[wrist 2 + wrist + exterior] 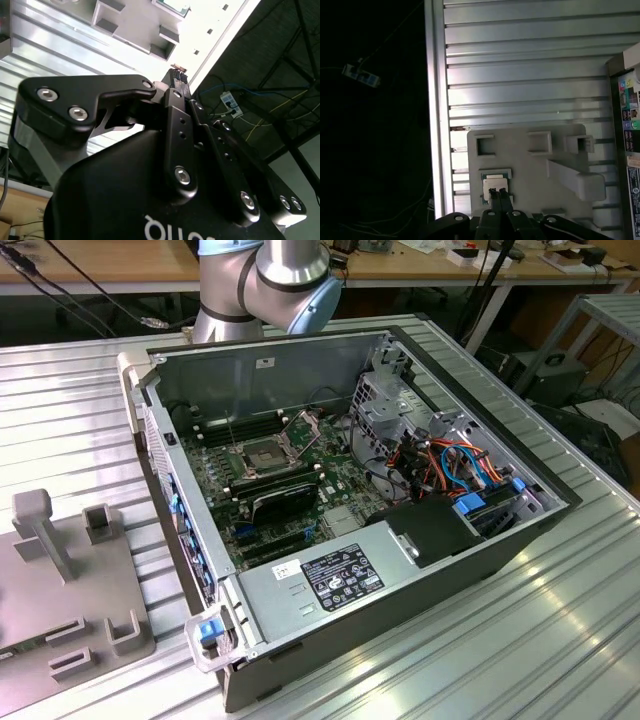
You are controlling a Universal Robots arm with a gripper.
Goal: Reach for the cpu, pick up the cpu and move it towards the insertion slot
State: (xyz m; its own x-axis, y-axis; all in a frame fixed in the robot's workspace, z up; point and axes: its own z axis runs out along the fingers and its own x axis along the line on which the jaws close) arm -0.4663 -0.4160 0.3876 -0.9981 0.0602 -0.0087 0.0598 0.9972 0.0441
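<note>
The cpu [495, 185], a small silver square with a green rim, lies in a recess of the grey fixture plate [530, 160]; its edge also shows in the second wrist view [173, 4]. My gripper [498, 194] hangs above it, its two thin black fingertips [176, 76] together and holding nothing, lined up over the chip's near edge. The insertion slot [257, 455], a silver-framed square socket with its wire lever raised, sits on the motherboard inside the open computer case [470, 560], to the exterior view's right of the fixture plate [70, 600].
The fixture plate carries raised blocks and a post [45, 530]. The arm's base [262, 280] stands behind the case. A black finned block [283, 502], memory slots and a cable bundle [455, 465] surround the socket. The ribbed table's edge [436, 125] runs beside the plate.
</note>
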